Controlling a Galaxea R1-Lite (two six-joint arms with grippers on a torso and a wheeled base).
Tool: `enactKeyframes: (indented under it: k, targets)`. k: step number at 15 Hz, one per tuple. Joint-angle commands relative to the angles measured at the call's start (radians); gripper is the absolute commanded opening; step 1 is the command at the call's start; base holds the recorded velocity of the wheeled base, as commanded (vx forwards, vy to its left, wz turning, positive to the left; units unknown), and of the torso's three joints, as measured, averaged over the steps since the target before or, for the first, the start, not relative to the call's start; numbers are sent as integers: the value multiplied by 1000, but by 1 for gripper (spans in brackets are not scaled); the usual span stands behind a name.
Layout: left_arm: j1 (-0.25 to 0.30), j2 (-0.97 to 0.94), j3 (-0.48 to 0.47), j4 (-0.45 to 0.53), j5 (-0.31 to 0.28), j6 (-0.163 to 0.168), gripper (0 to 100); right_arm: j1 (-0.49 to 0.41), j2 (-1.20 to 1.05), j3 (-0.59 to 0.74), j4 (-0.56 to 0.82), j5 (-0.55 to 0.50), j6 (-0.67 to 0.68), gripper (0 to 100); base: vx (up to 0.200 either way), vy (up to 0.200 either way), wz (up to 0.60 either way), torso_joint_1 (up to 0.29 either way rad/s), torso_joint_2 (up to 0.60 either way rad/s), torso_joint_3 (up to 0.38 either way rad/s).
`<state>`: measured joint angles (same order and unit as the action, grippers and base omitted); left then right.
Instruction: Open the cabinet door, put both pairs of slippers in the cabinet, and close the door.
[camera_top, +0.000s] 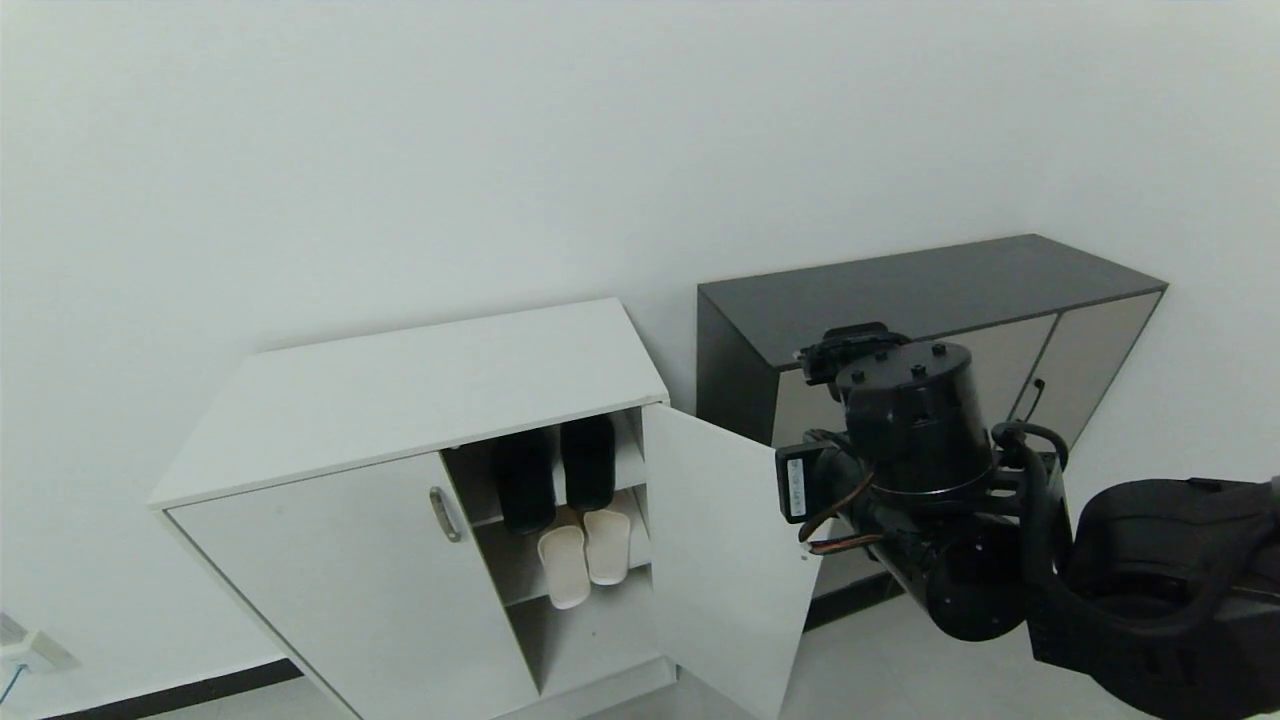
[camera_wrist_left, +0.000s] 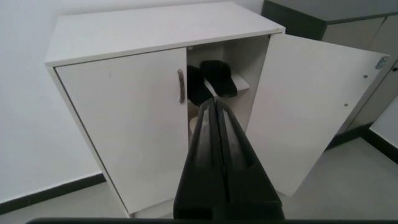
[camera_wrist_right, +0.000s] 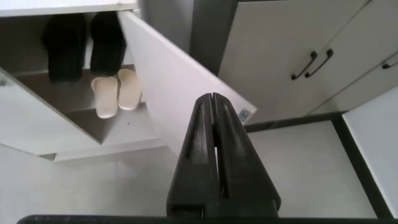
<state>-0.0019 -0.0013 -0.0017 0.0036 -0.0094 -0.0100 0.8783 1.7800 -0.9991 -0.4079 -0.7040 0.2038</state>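
The white cabinet (camera_top: 400, 385) is being shown at centre left of the head view. Its right-hand door (camera_top: 725, 560) is hanging wide open, swung out toward the lower centre of the frame. Both pairs are already being housed inside. The black slippers (camera_top: 555, 470) are being stood toes-in on the upper shelf (camera_top: 630, 462), and the white slippers (camera_top: 585, 548) are being laid side by side on the shelf below (camera_top: 515, 572). So closing the door is being judged the only step left.

Now the relation that matters. The door is being stood upright, long axis vertical, hinged on the cabinet's right side. Its free edge is being pointed toward the right arm (camera_top: 920, 470), which is being shown right of centre, just beside that edge.

The right gripper (camera_wrist_right: 214, 96) is being carried with its fingers pressed together and nothing between them, poised close over the door near its free corner. The left gripper (camera_wrist_left: 213, 101) is likewise being carried closed and empty. It is being lined up on the opening beside the shut left door (camera_top: 330, 580), farther from the free edge.

The right arm is being judged the nearer, and a push leftward and back toward the cabinet is being called for.
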Motion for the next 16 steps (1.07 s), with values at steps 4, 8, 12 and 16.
enactKeyframes:
  k: [4, 8, 12, 16]
  targets:
    - [2, 1, 0, -1, 0, -1, 0, -15, 18, -1, -25, 0, 0, 0, 0, 0, 0, 0, 0, 0]
    - [0, 1, 0, -1, 2, -2, 0, -82, 55, -29, -34, 38, -9, 0, 0, 0, 0, 0, 0, 0]
    - [0, 1, 0, -1, 5, -1, 0, -211, 156, -107, -37, 113, -1, 0, 0, 0, 0, 0, 0, 0]
    - [0, 1, 0, -1, 5, -2, 0, -314, 271, -187, -108, 196, 0, 0, 0, 0, 0, 0, 0, 0]
